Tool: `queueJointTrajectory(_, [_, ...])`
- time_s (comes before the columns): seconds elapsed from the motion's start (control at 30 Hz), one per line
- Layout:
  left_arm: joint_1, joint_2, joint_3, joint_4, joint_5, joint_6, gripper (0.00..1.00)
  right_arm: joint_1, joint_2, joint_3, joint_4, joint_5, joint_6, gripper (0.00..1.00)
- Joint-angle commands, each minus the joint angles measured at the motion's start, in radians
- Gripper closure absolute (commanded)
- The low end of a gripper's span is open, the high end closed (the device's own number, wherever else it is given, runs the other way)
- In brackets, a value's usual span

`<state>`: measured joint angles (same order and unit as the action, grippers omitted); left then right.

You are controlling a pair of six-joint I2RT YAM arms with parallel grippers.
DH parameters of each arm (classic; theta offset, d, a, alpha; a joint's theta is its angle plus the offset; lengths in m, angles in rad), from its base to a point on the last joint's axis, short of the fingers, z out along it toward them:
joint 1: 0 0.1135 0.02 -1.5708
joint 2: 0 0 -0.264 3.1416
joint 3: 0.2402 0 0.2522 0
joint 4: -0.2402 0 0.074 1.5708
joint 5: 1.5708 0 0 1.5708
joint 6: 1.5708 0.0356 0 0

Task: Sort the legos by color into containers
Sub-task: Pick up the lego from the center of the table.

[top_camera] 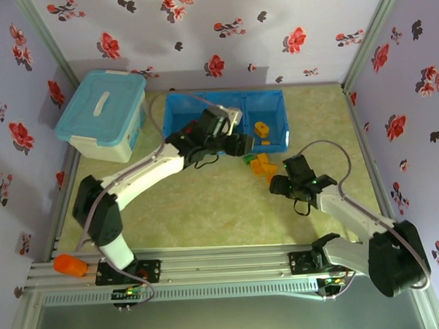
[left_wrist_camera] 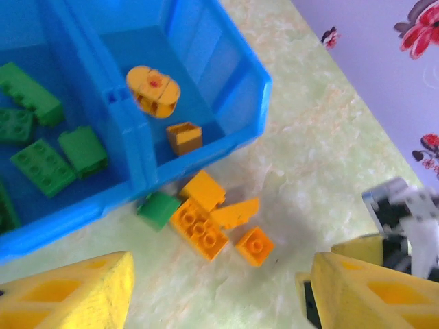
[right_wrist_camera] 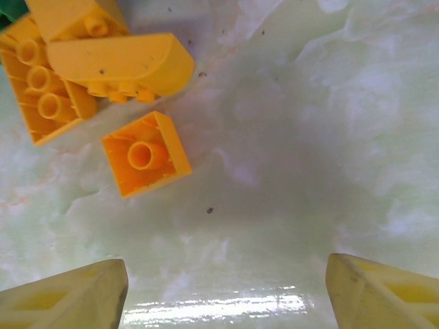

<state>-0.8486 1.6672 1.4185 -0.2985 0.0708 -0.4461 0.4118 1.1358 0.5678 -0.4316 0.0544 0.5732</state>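
Right wrist view: your right fingers (right_wrist_camera: 68, 295) are spread and empty, a single-stud orange brick (right_wrist_camera: 146, 154) ahead of them — left wrist view: your left fingers (left_wrist_camera: 68, 295) likewise released, orange bricks (left_wrist_camera: 199, 229) ahead

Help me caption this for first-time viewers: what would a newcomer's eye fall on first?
Probably the bright blue tray at the back of the table, with green bricks in one compartment and orange pieces in the next. Then the loose orange bricks huddled on the table just outside its wall, one green brick among them. The left end effector and the right end effector hang open near that pile.
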Motion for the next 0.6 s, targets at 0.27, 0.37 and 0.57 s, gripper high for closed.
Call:
queueJointTrajectory(0.27, [0.02, -0.268, -0.45, 0.126, -0.121, -0.11, 0.35, 0.021, 0.313, 0.174, 0.073, -0.026, -0.085, 0.32])
queueJointTrajectory(0.37, [0.021, -0.329, -0.533, 0.136, -0.142, -0.133, 0.35, 0.023, 0.389, 0.216, 0.076, -0.028, -0.096, 0.36])
queueJointTrajectory(0.57, [0.037, -0.41, -0.603, 0.12, -0.179, -0.134, 0.36, 0.047, 0.479, 0.259, 0.055, 0.011, -0.092, 0.57])
